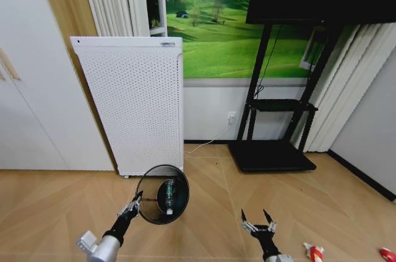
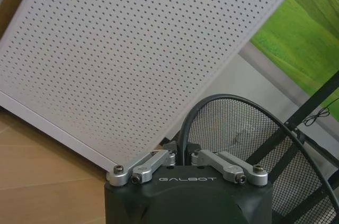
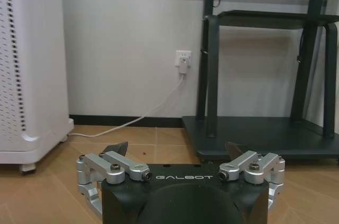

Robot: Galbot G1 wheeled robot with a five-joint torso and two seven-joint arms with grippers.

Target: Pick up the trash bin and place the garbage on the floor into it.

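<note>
- Left gripper (image 1: 135, 202) clamped on bin (image 1: 162, 194) rim, bin tilted off floor (image 1: 210, 225), by white appliance (image 1: 133, 104).
- Bottle (image 1: 168, 196) inside bin.
- Right gripper (image 1: 259, 218) spread wide, empty.
- Red-white pieces (image 1: 314, 252) on floor, far right.

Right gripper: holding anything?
No. The right gripper is open and empty above the floor, apart from the red-and-white piece.

The head camera looks down and forward from high up, over the light tan wooden parquet floor (image 1: 204, 181) to the wall. The left wrist camera sits right behind the left tool (image 2: 183, 158), very close, looking up at the tall white box with tiny holes (image 2: 132, 49). The right wrist camera sits low behind the right tool (image 3: 177, 152), facing the wall. All three show the white box.
</note>
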